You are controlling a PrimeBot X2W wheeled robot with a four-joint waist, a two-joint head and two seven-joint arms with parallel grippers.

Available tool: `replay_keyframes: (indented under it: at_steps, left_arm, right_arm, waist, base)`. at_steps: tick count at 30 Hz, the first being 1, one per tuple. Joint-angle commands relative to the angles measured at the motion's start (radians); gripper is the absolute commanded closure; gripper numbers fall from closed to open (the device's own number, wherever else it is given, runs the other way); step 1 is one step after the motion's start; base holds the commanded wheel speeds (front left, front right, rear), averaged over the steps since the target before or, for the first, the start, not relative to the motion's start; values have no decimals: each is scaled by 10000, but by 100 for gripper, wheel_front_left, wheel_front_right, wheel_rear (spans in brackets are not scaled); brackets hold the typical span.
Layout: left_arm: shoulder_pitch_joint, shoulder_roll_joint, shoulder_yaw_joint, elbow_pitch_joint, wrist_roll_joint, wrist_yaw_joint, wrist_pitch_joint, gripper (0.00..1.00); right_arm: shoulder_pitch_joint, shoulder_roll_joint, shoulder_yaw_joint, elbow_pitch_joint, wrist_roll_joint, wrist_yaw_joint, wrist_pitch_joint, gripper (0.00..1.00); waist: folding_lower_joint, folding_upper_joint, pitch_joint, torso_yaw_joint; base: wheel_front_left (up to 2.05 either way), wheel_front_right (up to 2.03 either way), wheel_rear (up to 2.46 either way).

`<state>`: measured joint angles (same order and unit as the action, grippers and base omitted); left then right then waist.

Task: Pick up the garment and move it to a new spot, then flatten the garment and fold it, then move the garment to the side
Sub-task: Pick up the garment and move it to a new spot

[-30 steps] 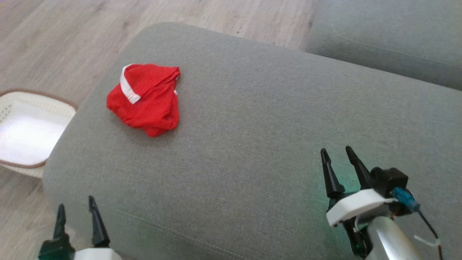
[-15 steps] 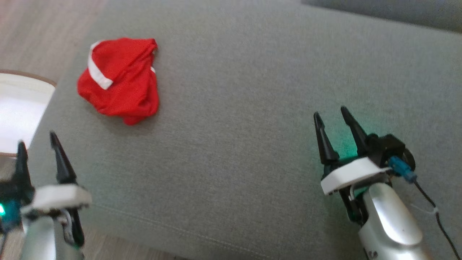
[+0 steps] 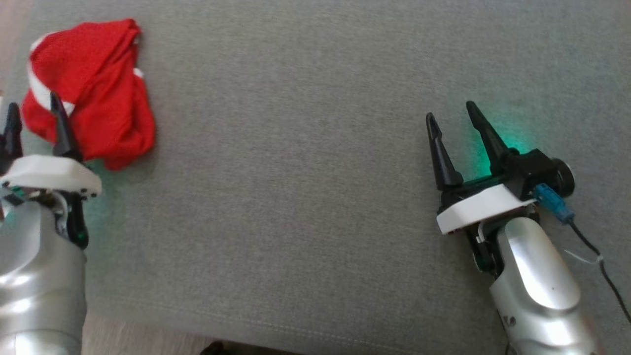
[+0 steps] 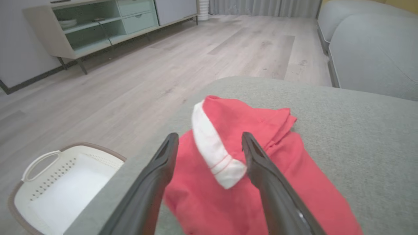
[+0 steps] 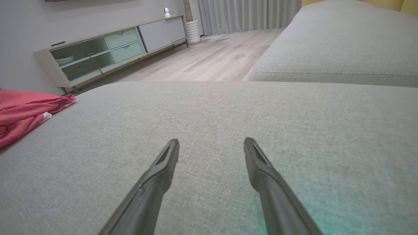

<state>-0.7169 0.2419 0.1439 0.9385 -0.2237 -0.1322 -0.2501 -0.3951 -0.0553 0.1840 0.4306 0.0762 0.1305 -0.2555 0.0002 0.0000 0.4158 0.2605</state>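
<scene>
Cloth is the matter here. In the head view the garment (image 3: 93, 84) lies as a crumpled red heap at the far left of the cushion (image 3: 296, 197), close to its left edge. It looks thin and limp. I judge it light, soft and not fragile, so it should sag and drape from whatever point lifts it. The left gripper (image 3: 32, 101) hovers at the near side of the heap, fingers spread wide and empty. The right gripper (image 3: 451, 110) is well apart to the right over bare cushion, also wide and empty. The whole middle and right of the cushion lie bare, which gives ample room for a new spot and for spreading flat.

In the left wrist view the fingers frame a white band (image 4: 212, 153) running across the top of the heap. That band looks thicker than the red cloth, so it is probably the firmest place to pinch; a raised fold beside it would also do. The cushion edge falls away just left of the garment, with a basket (image 4: 29, 163) on the floor (image 4: 163, 65) below. A drag to the left could tip the cloth over, so the move is better made rightward.

In the right wrist view the garment is at the far left and nothing lies between it and the open fingers. A second cushion (image 5: 326, 49) lies beyond a gap on the far side.
</scene>
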Motion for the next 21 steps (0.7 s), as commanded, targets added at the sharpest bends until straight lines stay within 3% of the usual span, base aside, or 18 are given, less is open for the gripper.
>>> replay_keyframes:
  at_steps: [1, 7, 9, 15, 21]
  left_arm:
    - [-284, 683, 40, -51, -212, 22, 5, 0]
    - [-814, 1208, -689, 1139, -914, 18, 336, 0]
    - [-948, 1244, -828, 1361, -1047, 18, 250, 100]
    - [-1343, 1630, -1454, 836, -945, 17, -89, 100]
    - [-1631, 1809, -2097, -2193, -434, 16, -112, 100]
  right_arm:
    - [-25, 51, 179, -244, -89, 2, -63, 0]
    - [-151, 51, 66, -307, -165, 2, -63, 0]
    - [-198, 51, 7, -336, -164, 2, -63, 0]
    - [-163, 51, -72, -283, 94, 2, -63, 0]
    - [73, 51, -81, -170, 700, 2, -63, 0]
  waist:
    - [-2, 0, 232, -232]
    - [-2, 0, 553, -584]
    - [-2, 0, 585, -627]
    - [-2, 0, 201, -743]
    - [-2, 0, -706, -993]
  base:
    - [0, 0, 0]
    - [0, 0, 0]
    - [0, 0, 0]
    - [0, 0, 0]
    - [0, 0, 0]
